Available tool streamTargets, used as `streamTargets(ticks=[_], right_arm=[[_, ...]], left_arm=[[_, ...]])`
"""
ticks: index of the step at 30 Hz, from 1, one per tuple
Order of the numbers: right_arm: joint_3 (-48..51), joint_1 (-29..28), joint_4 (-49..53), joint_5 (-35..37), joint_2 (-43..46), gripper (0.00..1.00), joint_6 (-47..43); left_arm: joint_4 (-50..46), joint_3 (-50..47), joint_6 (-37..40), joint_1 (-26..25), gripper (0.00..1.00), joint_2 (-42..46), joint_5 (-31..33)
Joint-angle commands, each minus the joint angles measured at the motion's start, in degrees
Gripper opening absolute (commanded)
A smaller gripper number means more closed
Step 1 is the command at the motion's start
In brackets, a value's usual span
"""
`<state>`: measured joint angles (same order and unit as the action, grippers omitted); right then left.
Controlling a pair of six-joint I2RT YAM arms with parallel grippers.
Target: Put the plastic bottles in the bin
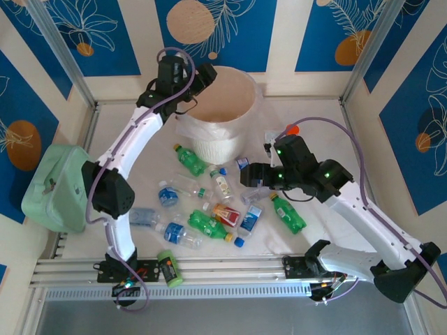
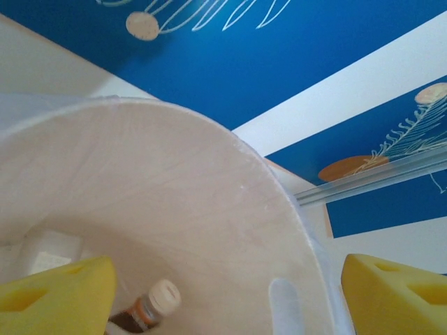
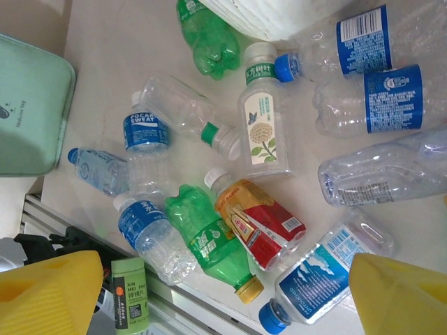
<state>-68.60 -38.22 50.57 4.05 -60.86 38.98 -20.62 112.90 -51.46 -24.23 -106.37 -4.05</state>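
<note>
The left arm stretches far forward, the left gripper [image 1: 198,82] over the white bin's [image 1: 222,139] rim, fingers wide apart; a brown bottle [image 2: 143,312] lies inside. The right arm bends inward, the right gripper [image 1: 253,174] gaping above plastic bottles [image 1: 206,223] scattered on the table [image 1: 321,105].

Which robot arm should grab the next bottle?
Left. The right gripper hangs open and almost still high above the bottles on the table; the left gripper is opening over the bin, free for the next one.
</note>
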Motion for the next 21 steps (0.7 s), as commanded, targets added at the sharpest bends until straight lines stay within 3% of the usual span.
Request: streamTargets(ticks=[1,11,18,21], right_arm=[[-1.8,0.3,0.0,0.0,0.3,0.92,-1.2],[-0.3,0.2,-1.8,0.1,-0.4,0.9,-0.8],[0.2,-0.7,-0.9,1.7,-0.8,0.89,-0.4],[0.7,-1.0,-0.7,2.0,-0.7,0.89,0.0]], left_arm=[[-1.6,-1.4,3.5,0.2,0.85,10.0,5.1],[-16.1,-16.7,0.9,14.3,0.84,28.6,5.7],[-17.6,-33.3,0.2,22.1,0.76,26.7,-9.9],[-17.0,-35.4,1.6,22.2,0.73,22.6,-10.7]])
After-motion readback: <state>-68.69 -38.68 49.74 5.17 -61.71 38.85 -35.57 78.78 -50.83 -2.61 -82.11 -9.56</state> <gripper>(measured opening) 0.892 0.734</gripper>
